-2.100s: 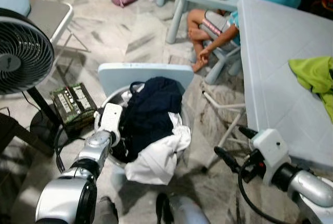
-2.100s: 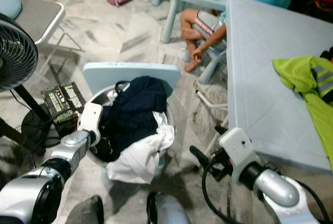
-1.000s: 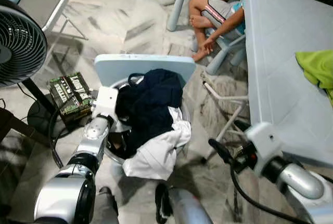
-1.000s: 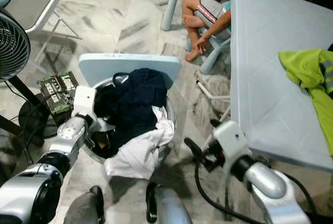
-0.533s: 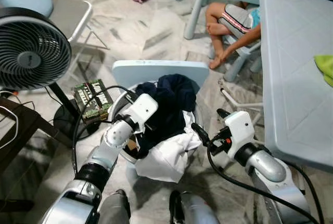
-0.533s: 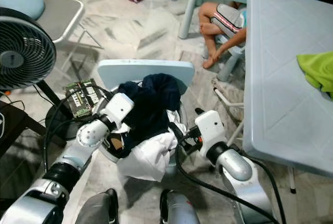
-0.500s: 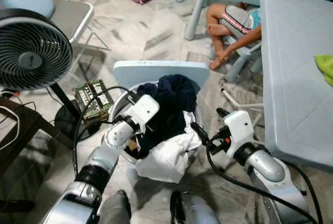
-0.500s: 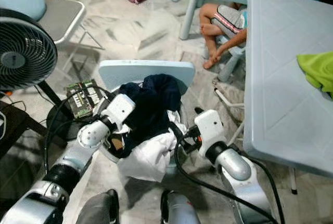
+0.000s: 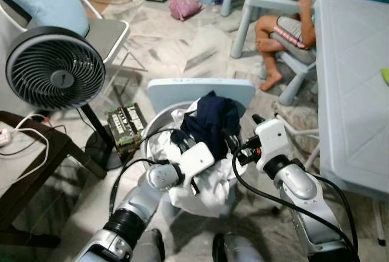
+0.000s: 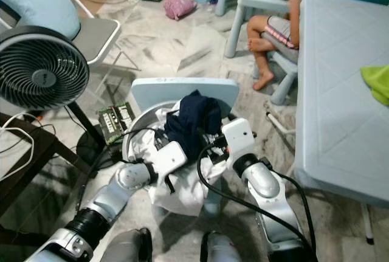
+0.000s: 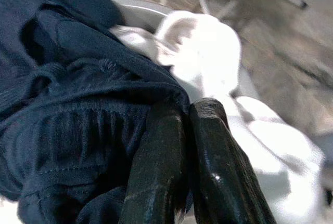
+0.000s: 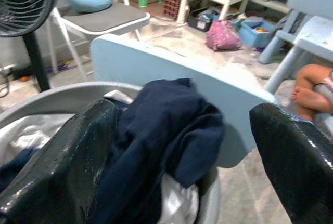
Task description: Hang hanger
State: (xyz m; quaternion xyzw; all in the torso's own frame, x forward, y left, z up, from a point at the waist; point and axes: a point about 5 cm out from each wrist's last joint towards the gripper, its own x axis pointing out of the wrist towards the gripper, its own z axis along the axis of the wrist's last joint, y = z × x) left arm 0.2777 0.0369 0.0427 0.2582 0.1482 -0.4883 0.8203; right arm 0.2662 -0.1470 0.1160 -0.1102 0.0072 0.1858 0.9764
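Observation:
A grey laundry basket (image 9: 152, 139) stands on a small pale blue chair in front of me. A navy garment (image 9: 209, 122) is piled on a white garment (image 9: 203, 192) that spills over its front rim. My left gripper (image 9: 184, 145) is at the front of the pile. In the left wrist view it (image 11: 182, 107) is shut, with its tips against the navy garment's (image 11: 62, 78) hem; whether cloth is pinched I cannot tell. My right gripper (image 9: 240, 131) is open at the basket's right side. Its wide-spread fingers (image 12: 78, 146) frame the navy garment (image 12: 161, 125).
The chair's pale blue back (image 9: 200, 89) stands behind the basket. A standing fan (image 9: 58, 67), a green box (image 9: 126, 122), a dark low table (image 9: 30, 152) and a folding chair (image 9: 103, 31) are to the left. A blue table (image 9: 352, 92) is on the right; a person (image 9: 285, 25) sits beyond it.
The view has shifted. My left gripper moved from the basket's left rim to the front of the clothes. My right gripper came in from beside the table.

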